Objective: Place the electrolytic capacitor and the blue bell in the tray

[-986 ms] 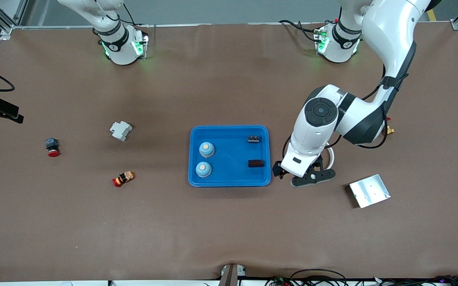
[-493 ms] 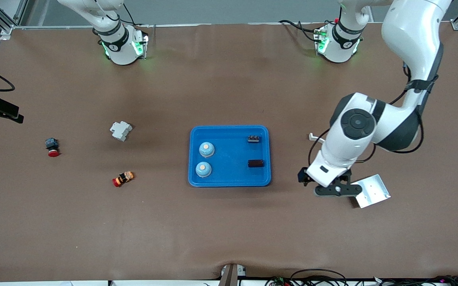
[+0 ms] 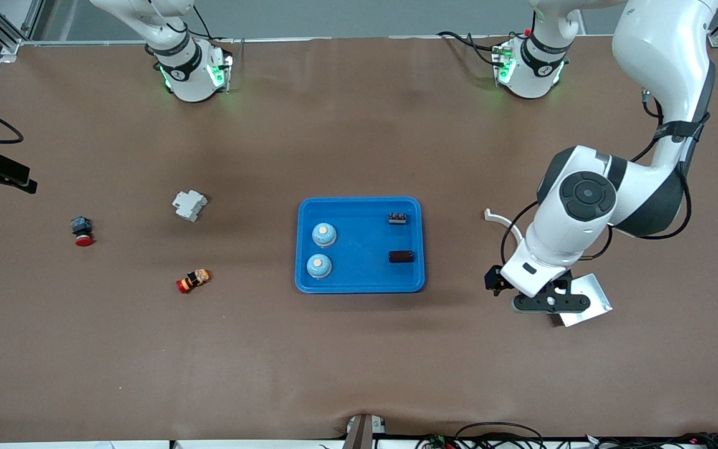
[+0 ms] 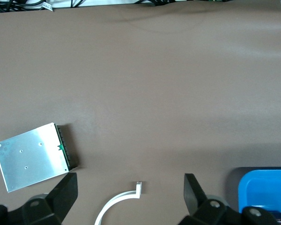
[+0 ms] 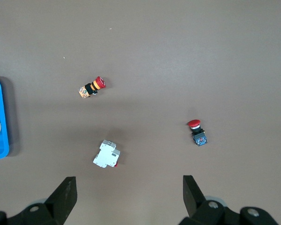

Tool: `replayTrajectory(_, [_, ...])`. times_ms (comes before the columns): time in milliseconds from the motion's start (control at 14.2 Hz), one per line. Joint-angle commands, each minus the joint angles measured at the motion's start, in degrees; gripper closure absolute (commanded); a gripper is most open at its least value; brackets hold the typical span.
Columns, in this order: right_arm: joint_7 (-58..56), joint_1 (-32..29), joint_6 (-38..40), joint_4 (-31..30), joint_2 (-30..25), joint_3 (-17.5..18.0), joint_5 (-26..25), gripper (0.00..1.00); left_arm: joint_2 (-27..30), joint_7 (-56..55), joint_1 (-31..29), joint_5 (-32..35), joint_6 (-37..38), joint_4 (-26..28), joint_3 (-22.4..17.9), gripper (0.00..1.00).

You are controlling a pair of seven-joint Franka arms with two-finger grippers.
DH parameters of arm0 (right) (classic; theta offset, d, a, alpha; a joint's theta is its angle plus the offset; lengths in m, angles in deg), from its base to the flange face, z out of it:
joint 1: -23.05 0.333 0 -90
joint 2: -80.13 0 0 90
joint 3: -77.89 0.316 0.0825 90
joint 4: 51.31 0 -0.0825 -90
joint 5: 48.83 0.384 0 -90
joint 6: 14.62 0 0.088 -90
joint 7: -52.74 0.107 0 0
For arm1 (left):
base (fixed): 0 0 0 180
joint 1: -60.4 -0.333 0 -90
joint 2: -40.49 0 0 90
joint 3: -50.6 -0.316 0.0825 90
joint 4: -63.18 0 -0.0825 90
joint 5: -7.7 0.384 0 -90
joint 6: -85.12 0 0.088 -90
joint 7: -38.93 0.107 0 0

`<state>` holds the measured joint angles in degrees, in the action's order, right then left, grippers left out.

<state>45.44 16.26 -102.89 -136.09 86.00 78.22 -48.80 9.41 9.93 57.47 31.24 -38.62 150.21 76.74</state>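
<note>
my left gripper (image 3: 551,304) hangs spread and empty, lower right of the front view. tray (image 3: 359,284) at centre holds both blue bells (image 3: 323,234) and the dark capacitor (image 3: 401,256). placing looks done; next i'd just park, right gripper (image 5: 126,197) waiting wide apart.

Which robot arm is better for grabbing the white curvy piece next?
Left, probably. The left gripper hangs open over the silver plate, with the white curved piece close by. The right gripper, also open, is over the right arm's end of the table, with the tray between.
</note>
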Motion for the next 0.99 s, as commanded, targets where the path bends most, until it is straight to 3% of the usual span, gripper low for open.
replayTrajectory(0, [0.01, -1.12, 0.47, -0.38, -0.77, 0.72, 0.84, 0.00, 2.60, 1.14, -0.76, -0.68, 0.96, 0.94, 0.58, 0.00])
replayTrajectory(352, [0.01, -1.12, 0.38, -0.38, -0.69, 0.72, 0.93, 0.00, 5.85, 1.40, -1.90, -2.08, 6.75, 1.03, 0.58, 0.00])
replayTrajectory(704, [0.01, -1.03, 0.38, -0.38, -0.69, 0.72, 1.02, 0.00, 9.10, 5.86, -3.22, -6.56, 7.99, 0.77, -0.29, 0.00])
replayTrajectory(915, [0.01, -1.12, 0.38, -0.38, -0.69, 0.72, 1.02, 0.00, 13.75, 14.73, 1.95, -14.80, 11.32, 0.94, -10.54, 0.00])
